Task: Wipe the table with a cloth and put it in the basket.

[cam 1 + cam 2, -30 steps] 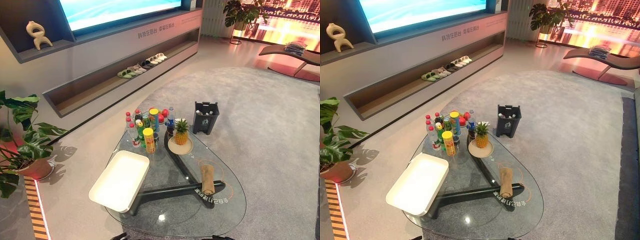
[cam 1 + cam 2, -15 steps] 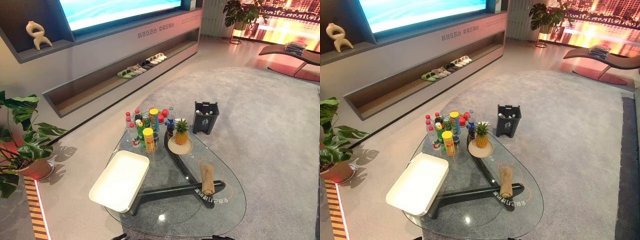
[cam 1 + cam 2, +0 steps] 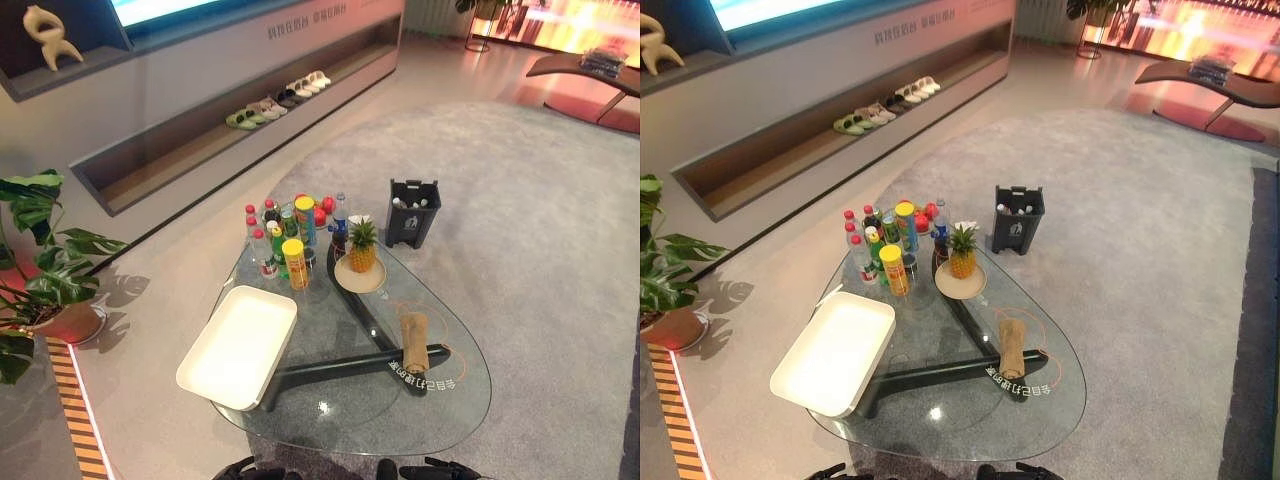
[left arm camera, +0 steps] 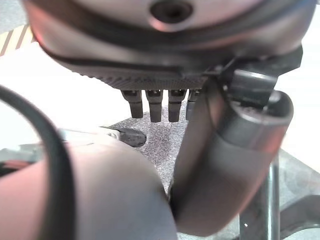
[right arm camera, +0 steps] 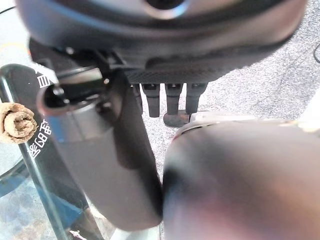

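Nothing has yet been grasped, so the step in hand is judged to be the reach for the cloth [image 3: 414,342]. It would best be approached by the right hand [image 5: 115,165], since the cloth lies on that side of the glass tabletop [image 3: 350,420], well apart from the white basket [image 3: 238,345] on the left side. A grip taken from above across the middle of the roll should keep it from unrolling or sliding on the smooth glass. Care is advised near the plate [image 3: 360,277] carrying the pineapple [image 3: 362,246], which stands beyond the cloth, and near the cluster of bottles and cans [image 3: 288,235] beyond the basket.

Both hands are held low by the near edge of the tabletop. In its wrist view the right hand is seen with fingers straight and relaxed, holding nothing; the left hand [image 4: 220,165] is likewise slack and empty.

The cloth is seen as a tan, tightly rolled bundle lying flat over the dark table frame, its spiral end visible in the right wrist view.
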